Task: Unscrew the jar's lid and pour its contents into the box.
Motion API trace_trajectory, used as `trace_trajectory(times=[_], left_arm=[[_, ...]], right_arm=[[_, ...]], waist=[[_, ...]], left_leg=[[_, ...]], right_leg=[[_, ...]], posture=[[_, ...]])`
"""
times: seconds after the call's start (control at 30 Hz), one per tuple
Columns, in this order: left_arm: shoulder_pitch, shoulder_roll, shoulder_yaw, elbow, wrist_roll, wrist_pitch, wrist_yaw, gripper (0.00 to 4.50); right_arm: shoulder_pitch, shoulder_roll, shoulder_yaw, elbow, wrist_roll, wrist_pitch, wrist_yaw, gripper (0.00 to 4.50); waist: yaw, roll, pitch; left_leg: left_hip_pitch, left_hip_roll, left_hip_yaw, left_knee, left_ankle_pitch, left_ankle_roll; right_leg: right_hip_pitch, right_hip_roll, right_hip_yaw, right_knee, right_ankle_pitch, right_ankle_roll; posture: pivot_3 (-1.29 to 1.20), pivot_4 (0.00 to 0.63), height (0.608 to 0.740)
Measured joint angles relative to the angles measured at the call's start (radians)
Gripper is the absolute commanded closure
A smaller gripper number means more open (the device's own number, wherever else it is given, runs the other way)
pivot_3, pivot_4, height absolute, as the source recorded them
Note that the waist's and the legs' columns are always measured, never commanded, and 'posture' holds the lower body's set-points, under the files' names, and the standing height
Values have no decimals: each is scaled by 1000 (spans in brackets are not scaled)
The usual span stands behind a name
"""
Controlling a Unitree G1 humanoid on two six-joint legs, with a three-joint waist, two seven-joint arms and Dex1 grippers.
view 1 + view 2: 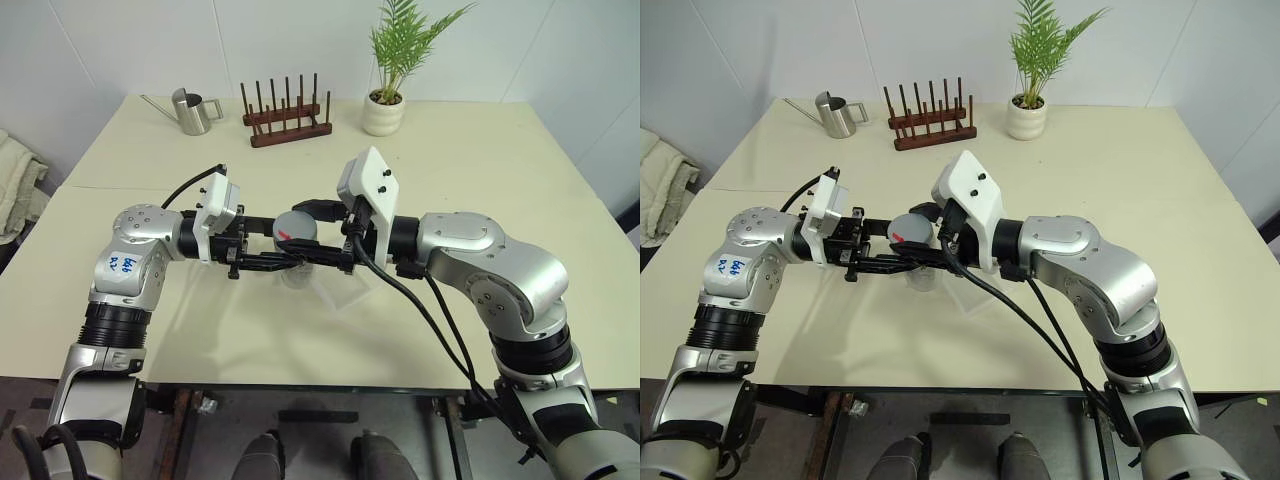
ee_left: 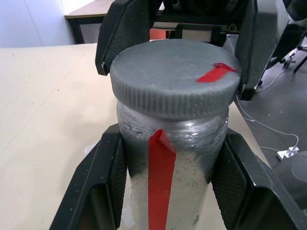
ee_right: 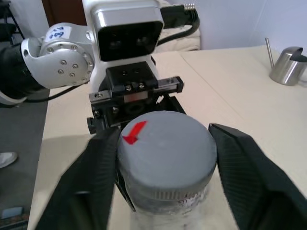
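The silvery-grey jar (image 2: 170,191) with a red strip down its side is held upright above the table, my left gripper (image 2: 171,143) shut on its body from the left. Its grey lid (image 2: 175,79), marked with a red arrow, sits screwed on top. My right gripper (image 3: 164,136) comes in from the right and is closing on the lid, one finger on each side of the rim. The contents are hidden inside the jar. The clear box (image 1: 350,295) lies on the table just below and to the right of the jar.
Along the far side of the table stand a steel watering can (image 1: 193,110), a brown wooden peg rack (image 1: 288,115) and a white plant pot (image 1: 383,112). A pale cloth (image 1: 18,180) lies beyond the table's left edge.
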Motion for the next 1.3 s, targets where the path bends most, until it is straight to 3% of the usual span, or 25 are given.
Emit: trace_trajectory(times=[1.3], left_arm=[[-35, 8, -7, -7, -3, 52, -19, 2439]], right_arm=[[-90, -54, -1, 117, 4, -51, 155, 1958]], waist=[[0, 0, 0]], left_leg=[[0, 0, 0, 0, 0, 0]], right_leg=[[0, 0, 0, 0, 0, 0]], posture=[[0, 150, 740]])
